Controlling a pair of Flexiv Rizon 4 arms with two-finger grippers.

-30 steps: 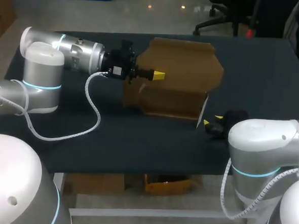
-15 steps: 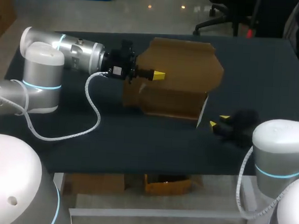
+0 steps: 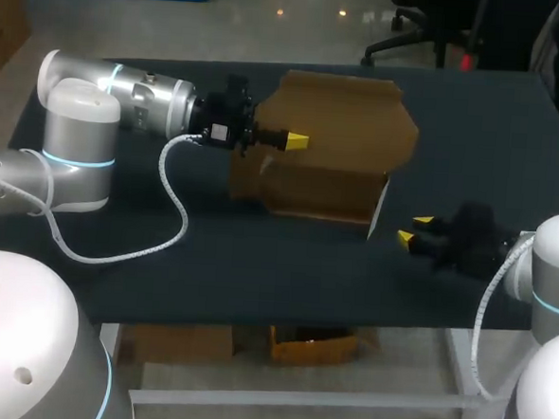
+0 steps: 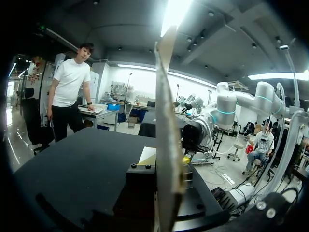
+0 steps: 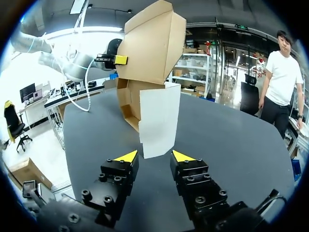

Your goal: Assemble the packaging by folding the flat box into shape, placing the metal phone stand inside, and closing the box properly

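We judge folding is in hand: left jaws pinch a panel of the half-shaped box (image 3: 334, 127); right jaws, spread, have it ahead, apart. Next, probably pushing its white flap (image 5: 157, 121) square.

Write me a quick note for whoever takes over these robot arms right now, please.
The left gripper is shut on the raised flap of the brown cardboard box. The right gripper is open and empty, over the black table, facing the box's white panel.
Done: box partly folded, standing, not closed.
Left: no metal phone stand is in view; put it inside, then close the flaps.
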